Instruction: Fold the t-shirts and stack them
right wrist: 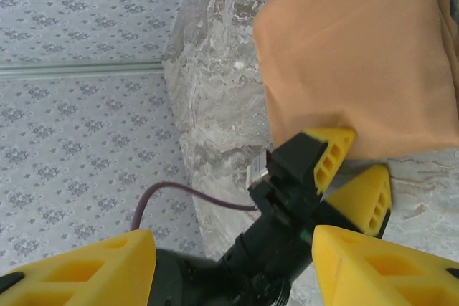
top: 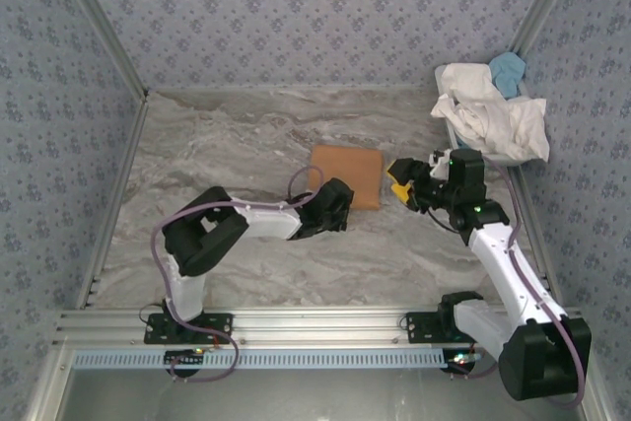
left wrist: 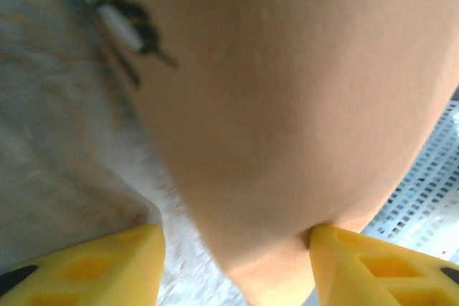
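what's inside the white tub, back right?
A loose heap of white t-shirts spills over the rim of the white tub, with a light blue t-shirt at the back. The heap covers the tub's inside, so anything beneath is hidden.

A: What do the arms look like?
B: The left arm [top: 246,216] has white links between chunky black joints; the right arm [top: 498,253] is built the same, with a big black block [top: 537,357] at its low end.
A: Cables?
B: A purple cable [top: 155,244] loops beside the left arm; another [top: 538,285] runs along the right arm.
A: And the grippers?
B: The left gripper [right wrist: 367,154] has a black body and yellow wedge fingers [right wrist: 331,150] with hollow cut-outs; a small white label sits on the body; the right gripper [right wrist: 233,238] has the same yellow fingers [right wrist: 380,266], black at their outer edges.
A: Any lights?
B: Small green lights [top: 451,157] glow on the right arm's black wrist.
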### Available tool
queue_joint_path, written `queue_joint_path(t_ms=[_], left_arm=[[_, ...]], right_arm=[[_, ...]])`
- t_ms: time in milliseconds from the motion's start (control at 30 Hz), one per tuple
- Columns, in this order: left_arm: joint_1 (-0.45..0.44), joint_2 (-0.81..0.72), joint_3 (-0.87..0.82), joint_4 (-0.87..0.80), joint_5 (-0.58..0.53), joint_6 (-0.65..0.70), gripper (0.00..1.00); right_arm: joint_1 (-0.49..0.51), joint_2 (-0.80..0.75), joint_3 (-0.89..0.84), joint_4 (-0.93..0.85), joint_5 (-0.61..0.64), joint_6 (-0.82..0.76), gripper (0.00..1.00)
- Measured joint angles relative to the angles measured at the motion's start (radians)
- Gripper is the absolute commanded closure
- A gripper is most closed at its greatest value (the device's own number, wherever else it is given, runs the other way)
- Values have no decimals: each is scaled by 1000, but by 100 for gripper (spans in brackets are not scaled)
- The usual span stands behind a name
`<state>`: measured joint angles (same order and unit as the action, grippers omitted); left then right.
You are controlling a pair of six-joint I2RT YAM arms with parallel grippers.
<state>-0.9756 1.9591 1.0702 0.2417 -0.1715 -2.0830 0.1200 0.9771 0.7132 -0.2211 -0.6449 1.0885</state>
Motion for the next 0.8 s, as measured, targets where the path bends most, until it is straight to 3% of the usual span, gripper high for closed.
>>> queue_joint_path(t_ms=[333, 567, 800], left_arm=[[20, 103, 44, 137, -48, -10, 98], [155, 100, 6, 200, -43, -10, 100], [447, 27, -90, 218, 56, 86, 100]], right_arm=[[-8, -21, 30, -69, -8, -22, 39], [-27, -24, 50, -129, -9, -58, 39], [-33, -24, 71, -151, -6, -77, 39]])
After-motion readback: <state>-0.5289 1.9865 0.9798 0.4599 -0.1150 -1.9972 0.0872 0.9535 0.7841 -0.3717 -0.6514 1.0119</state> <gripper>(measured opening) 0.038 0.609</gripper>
